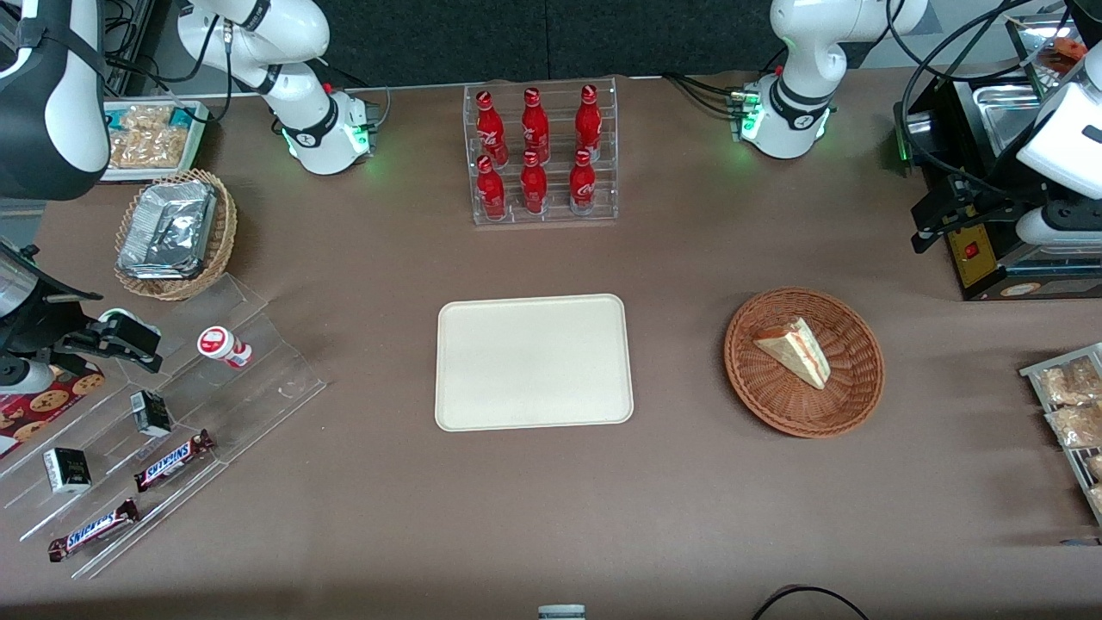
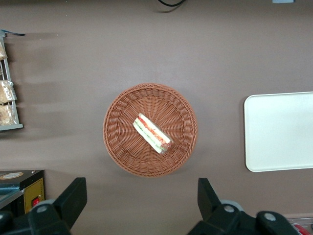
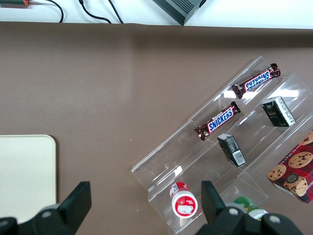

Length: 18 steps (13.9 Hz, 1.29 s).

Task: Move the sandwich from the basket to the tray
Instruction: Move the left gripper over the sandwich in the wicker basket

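Open brown tabletop (image 1: 680,362) is seen between the basket (image 1: 852,405) and the tray (image 1: 534,362), which lies at the basket's 9 o'clock in the front view. The gripper (image 2: 142,205) is held high above the basket, fingers spread, nothing between it and the sandwich (image 1: 796,350). A bottle rack (image 1: 541,155) stands at the tray's 12 o'clock, well apart. Snack packets (image 1: 1072,405) lie at the basket's 3 o'clock, apart.

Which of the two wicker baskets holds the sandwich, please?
The reddish-brown round basket beneath the open end effector holds the sandwich; the tan basket holds foil packets.
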### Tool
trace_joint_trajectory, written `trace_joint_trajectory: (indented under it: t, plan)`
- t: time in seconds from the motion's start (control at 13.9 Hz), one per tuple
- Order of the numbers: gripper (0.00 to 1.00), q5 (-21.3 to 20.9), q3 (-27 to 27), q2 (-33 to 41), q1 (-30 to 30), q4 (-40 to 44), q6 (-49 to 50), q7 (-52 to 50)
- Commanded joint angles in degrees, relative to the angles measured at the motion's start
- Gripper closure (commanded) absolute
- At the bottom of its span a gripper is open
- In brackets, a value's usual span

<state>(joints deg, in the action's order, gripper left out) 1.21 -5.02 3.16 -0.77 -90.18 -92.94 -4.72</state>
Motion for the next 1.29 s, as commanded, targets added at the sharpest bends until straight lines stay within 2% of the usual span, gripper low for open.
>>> trace_joint_trajectory:
  t: [0.0, 0.22, 0.65, 0.93, 1.22]
  plan:
    - [0.00, -0.9, 0.6, 1.4, -0.7, -1.4, 0.5, 0.6]
    - [0.00, -0.9, 0.6, 0.7, -0.7, -2.4, 1.0, -1.6]
    - [0.00, -0.8, 0.4, -2.2, -0.9, -8.3, -0.4, -24.0]
    - [0.00, -0.9, 0.4, -3.1, -1.2, -17.6, -11.2, -36.8]
    - [0.00, -0.9, 0.4, -4.3, -1.3, -26.0, -22.1, -42.1]
